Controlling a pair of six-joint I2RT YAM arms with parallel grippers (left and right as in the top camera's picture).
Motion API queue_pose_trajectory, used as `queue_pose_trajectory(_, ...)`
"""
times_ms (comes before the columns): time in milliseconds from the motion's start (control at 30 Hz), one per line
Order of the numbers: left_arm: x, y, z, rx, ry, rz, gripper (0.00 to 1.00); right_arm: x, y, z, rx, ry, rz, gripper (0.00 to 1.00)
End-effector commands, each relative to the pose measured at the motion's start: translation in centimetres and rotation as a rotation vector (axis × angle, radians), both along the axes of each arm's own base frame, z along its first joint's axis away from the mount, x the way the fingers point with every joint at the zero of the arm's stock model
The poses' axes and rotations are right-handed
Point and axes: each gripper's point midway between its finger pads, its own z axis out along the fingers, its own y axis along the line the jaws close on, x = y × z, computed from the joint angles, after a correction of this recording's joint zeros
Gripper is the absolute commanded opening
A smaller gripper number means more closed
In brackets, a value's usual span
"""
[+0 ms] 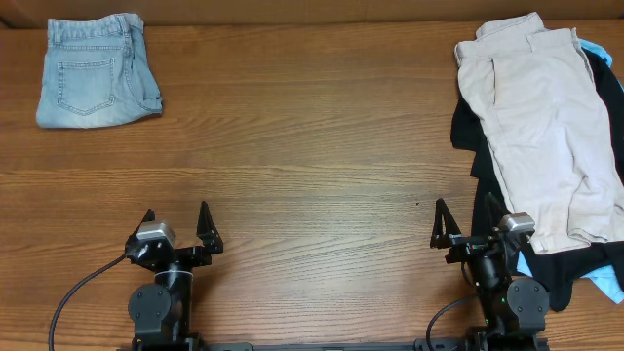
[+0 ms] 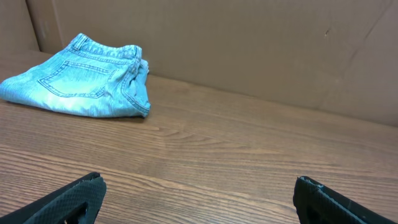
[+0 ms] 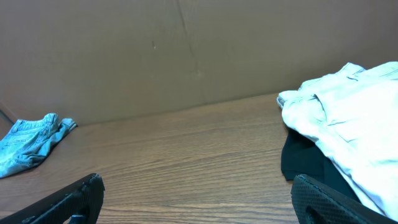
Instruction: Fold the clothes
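Observation:
Pale beige khaki shorts [image 1: 541, 127] lie unfolded on top of a pile at the right side of the table, over a black garment [image 1: 468, 125] and a light-blue garment [image 1: 609, 283]. The shorts also show in the right wrist view [image 3: 354, 118], with the black garment [image 3: 305, 158] under them. My right gripper [image 1: 466, 223] [image 3: 198, 199] is open and empty, just left of the pile. My left gripper [image 1: 175, 226] [image 2: 198, 199] is open and empty near the front left, over bare wood.
Folded light-blue denim shorts [image 1: 93, 70] lie at the far left corner, also seen in the left wrist view [image 2: 84, 84] and in the right wrist view [image 3: 31, 140]. A brown cardboard wall [image 2: 249, 43] backs the wooden table [image 1: 312, 146].

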Motion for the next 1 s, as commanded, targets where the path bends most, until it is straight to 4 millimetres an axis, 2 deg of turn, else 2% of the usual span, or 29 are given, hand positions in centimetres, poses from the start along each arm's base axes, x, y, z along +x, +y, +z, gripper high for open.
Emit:
queue_pose_trajectory(0, 0.0, -0.4, 0.1, 0.000, -0.006, -0.019, 1.00, 0.0, 0.0, -0.2, 0.006, -0.004, -0.002, 1.00)
queue_pose_trajectory(733, 0.0, -0.4, 0.1, 0.000, -0.007, -0.019, 1.00, 0.0, 0.0, 0.2, 0.007, -0.018, -0.002, 1.00)
queue_pose_trajectory(967, 0.0, -0.8, 0.2, -0.034, -0.012, -0.042, 1.00, -0.2, 0.0, 2.9, 0.008, -0.130, 0.000, 1.00)
